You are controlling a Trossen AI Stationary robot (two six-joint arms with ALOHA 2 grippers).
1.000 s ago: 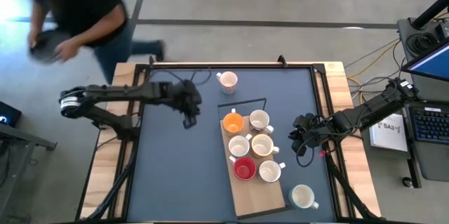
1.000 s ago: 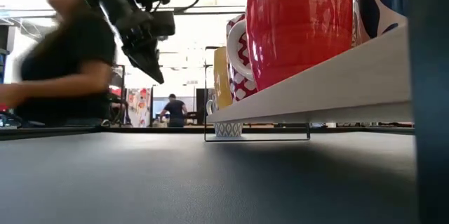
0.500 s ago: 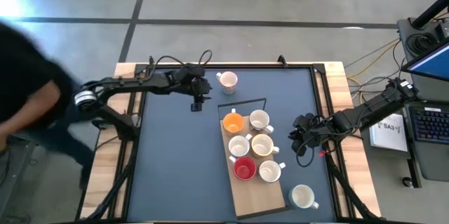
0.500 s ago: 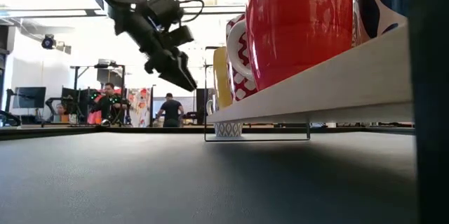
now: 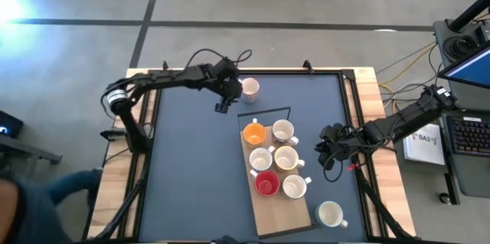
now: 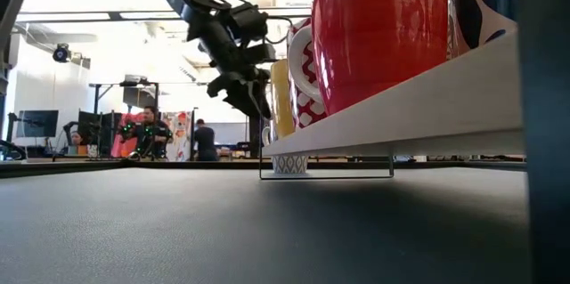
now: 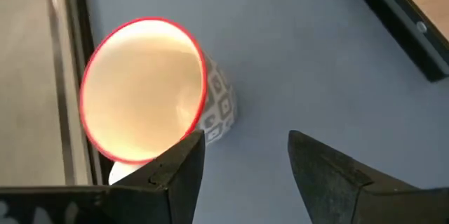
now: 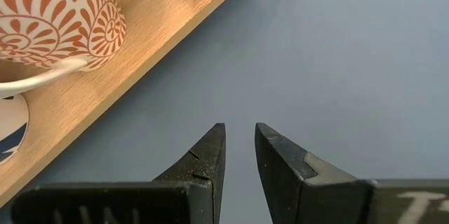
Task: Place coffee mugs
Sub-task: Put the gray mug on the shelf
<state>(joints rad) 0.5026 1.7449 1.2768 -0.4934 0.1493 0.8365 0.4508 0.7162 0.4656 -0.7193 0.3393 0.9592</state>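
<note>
High view: my left tool [image 5: 223, 105] part open, empty, just left of lone cream mug [image 5: 248, 87] upper centre on desk [image 5: 191, 175], lined up for grasp. Six mugs on board [image 5: 295, 219]. Right tool [image 5: 325, 154] mid right, narrowly parted, empty, parked.

The table [image 5: 191, 175], a dark blue-grey top framed in pale wood, filled the centre of the high view. A wooden board [image 5: 285, 215] lay on it right of centre, running from mid-frame toward the bottom edge, with six mugs on it. A thin black wire frame [image 5: 266, 112] stood at the board's upper end. A white mug [image 5: 247, 88] sat directly on the top near the upper edge. Another white mug [image 5: 330, 214] sat at lower right, just beside the board.
</note>
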